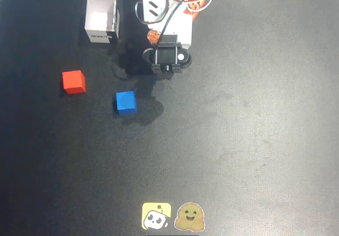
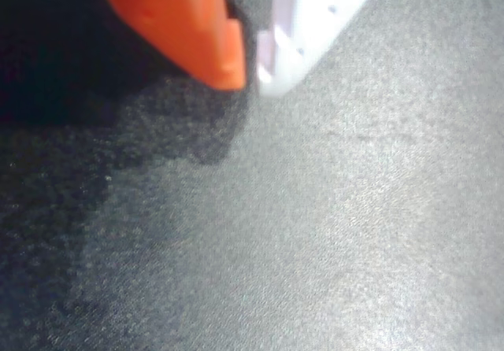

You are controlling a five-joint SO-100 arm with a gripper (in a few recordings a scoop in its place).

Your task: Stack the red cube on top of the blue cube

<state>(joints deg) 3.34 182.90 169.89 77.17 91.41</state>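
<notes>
In the overhead view the red cube [image 1: 73,81] sits on the black mat at the left. The blue cube [image 1: 126,102] lies a little right of it and nearer the front, a clear gap between them. The arm [image 1: 168,59] hangs over the mat at the top centre, up and to the right of the blue cube, its wrist camera covering the fingers. In the wrist view the gripper [image 2: 250,72] is shut, its orange finger [image 2: 189,20] and white finger [image 2: 315,20] tip to tip with nothing held, just above bare mat.
An open white box [image 1: 101,20] stands at the back left, above the red cube. Two stickers [image 1: 172,216] lie at the front edge. The black mat [image 1: 254,130] stretches bare to the right and front.
</notes>
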